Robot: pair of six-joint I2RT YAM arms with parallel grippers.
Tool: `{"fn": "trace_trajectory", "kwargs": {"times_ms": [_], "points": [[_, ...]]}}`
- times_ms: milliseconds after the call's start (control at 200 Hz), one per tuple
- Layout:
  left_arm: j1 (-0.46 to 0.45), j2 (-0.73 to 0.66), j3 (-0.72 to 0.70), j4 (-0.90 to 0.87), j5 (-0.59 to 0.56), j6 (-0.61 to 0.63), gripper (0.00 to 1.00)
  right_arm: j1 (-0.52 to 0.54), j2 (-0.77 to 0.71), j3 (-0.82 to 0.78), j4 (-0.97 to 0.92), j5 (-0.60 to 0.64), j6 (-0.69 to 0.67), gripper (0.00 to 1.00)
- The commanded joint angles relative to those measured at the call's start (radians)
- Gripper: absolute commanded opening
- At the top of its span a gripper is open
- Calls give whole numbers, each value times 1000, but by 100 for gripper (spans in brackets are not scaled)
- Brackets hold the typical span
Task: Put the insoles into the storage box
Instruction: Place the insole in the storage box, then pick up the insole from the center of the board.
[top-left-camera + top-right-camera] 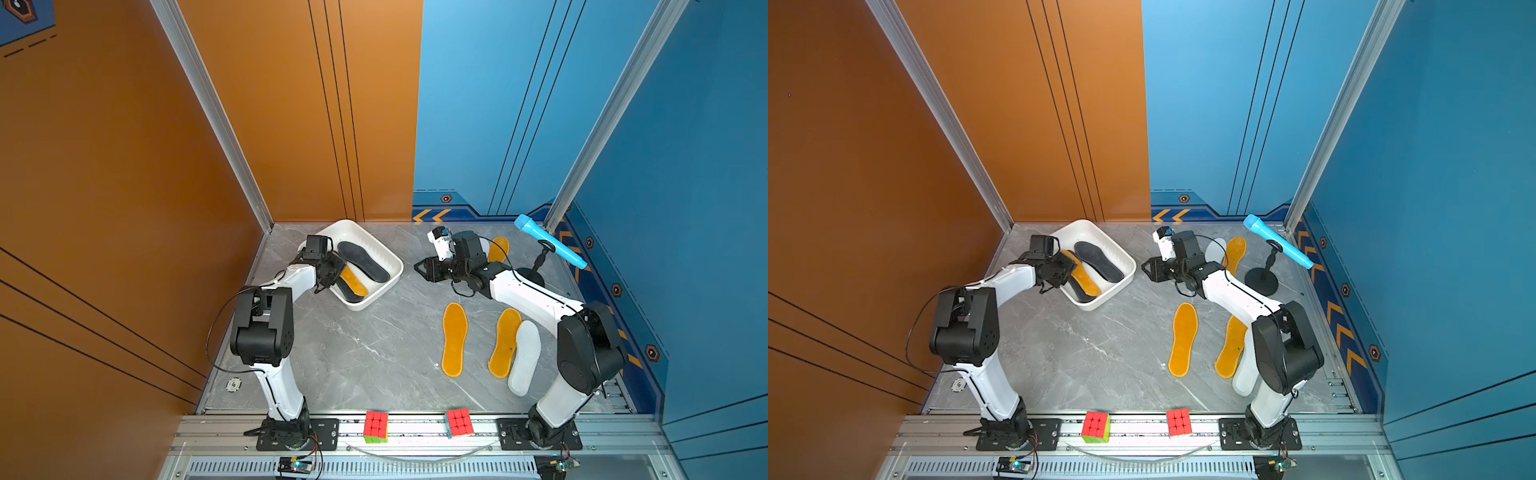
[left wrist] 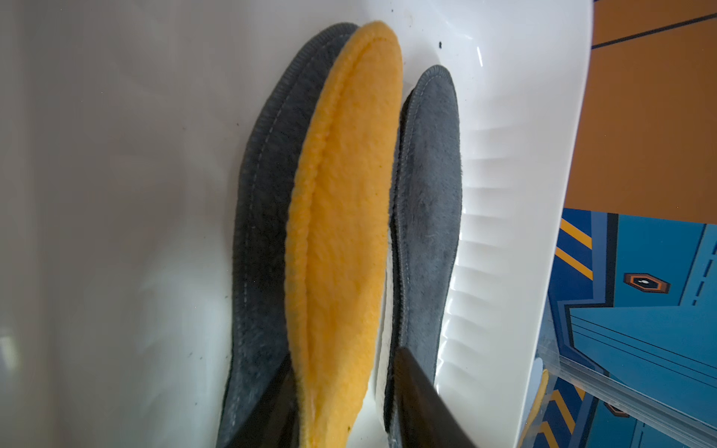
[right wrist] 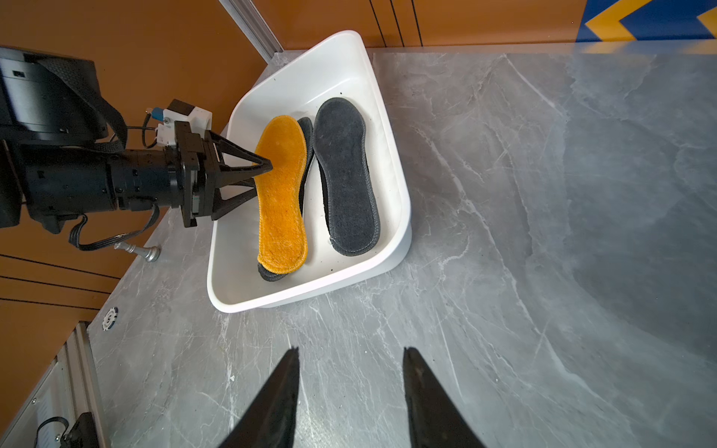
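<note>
Op., your left claw (image 3: 263,174) sat w/ jaws parted astride the orange insole (image 3: 281,201), flat on a grey insole (image 3: 271,276) in the storage box (image 3: 291,299), seemingly letting go; right claw (image 3: 350,351) waited half-open, empty, above the table (image 3: 504,232).

A puzzle cube (image 1: 375,426) and a second cube (image 1: 459,422) sit on the front metal rail (image 1: 415,430); a blue microphone (image 1: 549,241) tilts on a black stand (image 1: 1261,281).

White plastic storage box (image 3: 405,217): glossy, smooth, ribbed inner wall. Orange-yellow foot-shaped insole (image 2: 341,232): plush, fleecy cloth, stitched edge. Dark grey foot-shaped insoles (image 2: 426,201): matt, suede-like nap, overlocked rim. Grey marble-patterned counter (image 3: 543,194): smooth, slight sheen.
</note>
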Motion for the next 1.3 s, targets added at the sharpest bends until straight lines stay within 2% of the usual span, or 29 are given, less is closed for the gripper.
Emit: {"fn": "trace_trajectory", "kwargs": {"times_ms": [0, 80, 426, 551, 601, 626, 736, 836, 971, 1071, 1297], "points": [[10, -54, -7, -30, -32, 21, 47, -9, -28, -15, 31, -20, 16, 45], [14, -64, 4, -83, -34, 34, 52, -10, -29, -16, 32, -21, 16, 46], [27, -131, 3, -84, -41, 53, 62, -24, -50, -28, 6, -8, 11, 47], [4, -195, -7, 5, -20, 84, 75, -39, -80, -18, -94, 94, 11, 48], [-14, -222, -10, 53, 5, 108, 86, -45, -90, -8, -161, 158, 7, 49], [-24, -234, -9, 64, 9, 120, 100, -50, -95, -3, -196, 191, 4, 49], [-79, -292, -13, 114, 18, 171, 98, -77, -112, -4, -330, 340, 4, 51], [-130, -342, -49, 188, 29, 215, 98, -134, -129, -32, -395, 393, 31, 52], [-202, -412, -135, 299, 11, 273, 98, -217, -160, -95, -437, 427, 78, 53], [-227, -439, -193, 367, 33, 280, 98, -272, -156, -121, -458, 410, 86, 53], [-271, -396, -246, 430, 105, 232, 98, -314, -140, -129, -550, 368, 97, 53]]}}
